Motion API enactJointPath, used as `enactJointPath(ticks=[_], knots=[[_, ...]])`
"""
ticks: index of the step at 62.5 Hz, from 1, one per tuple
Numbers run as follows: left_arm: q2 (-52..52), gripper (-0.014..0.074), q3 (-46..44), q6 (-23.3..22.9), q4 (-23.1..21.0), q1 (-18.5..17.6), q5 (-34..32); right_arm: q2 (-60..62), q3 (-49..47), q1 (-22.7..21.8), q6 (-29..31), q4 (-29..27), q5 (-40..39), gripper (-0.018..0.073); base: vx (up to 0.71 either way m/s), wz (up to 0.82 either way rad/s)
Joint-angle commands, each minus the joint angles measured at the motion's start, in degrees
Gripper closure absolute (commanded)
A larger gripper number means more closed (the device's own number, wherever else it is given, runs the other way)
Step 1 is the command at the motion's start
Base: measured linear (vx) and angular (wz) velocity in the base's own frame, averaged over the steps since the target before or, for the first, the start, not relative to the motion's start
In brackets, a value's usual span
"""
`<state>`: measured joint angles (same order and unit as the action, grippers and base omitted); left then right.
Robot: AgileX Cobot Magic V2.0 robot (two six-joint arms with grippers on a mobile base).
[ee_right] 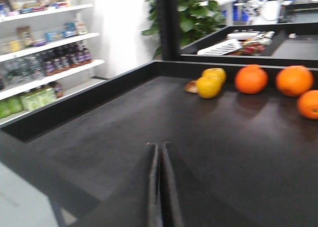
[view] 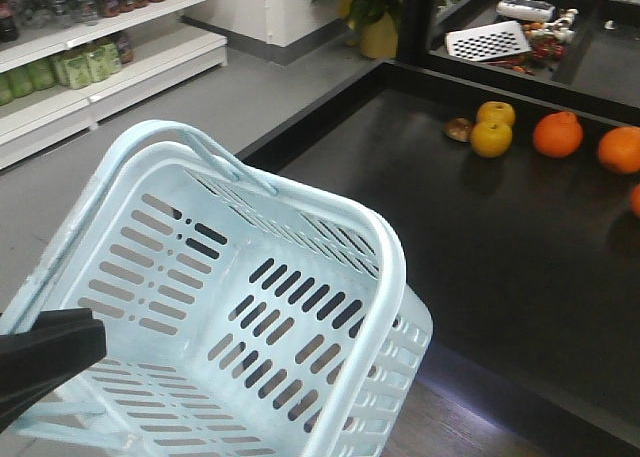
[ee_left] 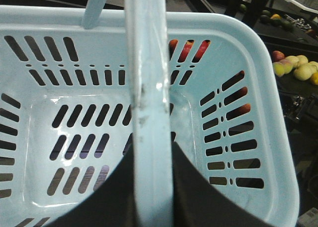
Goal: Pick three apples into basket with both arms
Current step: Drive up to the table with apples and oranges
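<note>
Left end effector [ee_left: 154, 199] clamped on handle [ee_left: 148, 78] of basket [ee_left: 251, 45]; right end effector [ee_right: 160, 155] pinched shut, empty, above tabletop [ee_right: 124, 117]; red fruit [ee_left: 186, 50] behind basket's far wall.

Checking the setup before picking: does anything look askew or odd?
The basket is tilted, held by its handle in the left end effector, off the edge of the table. Nothing looks spilled or broken.

Nothing is readable; labels on the shelf bottles [view: 85, 62] are blurred.
</note>
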<state>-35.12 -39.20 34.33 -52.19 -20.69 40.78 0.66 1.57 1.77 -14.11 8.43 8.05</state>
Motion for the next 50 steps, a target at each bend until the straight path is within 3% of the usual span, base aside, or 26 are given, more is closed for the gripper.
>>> enactJointPath(ticks=[1, 29, 50], knots=[[0.18, 0.0603, -1.61, -0.24, -3.78, -0.33, -3.77, 0.77, 0.74, 0.05, 0.42, 0.80, -4.30, 0.0565, 0.10, -0.56], [0.18, 0.0603, -1.61, -0.24, -3.78, -0.33, -3.77, 0.77, 0.74, 0.05, 0.42, 0.80, -4.30, 0.0565, 0.06, -0.51], [0.18, 0.0603, -1.61, -0.24, -3.78, -0.33, -3.77, 0.77, 0.74, 0.05, 0.42, 0.80, -4.30, 0.0565, 0.04, -0.26]])
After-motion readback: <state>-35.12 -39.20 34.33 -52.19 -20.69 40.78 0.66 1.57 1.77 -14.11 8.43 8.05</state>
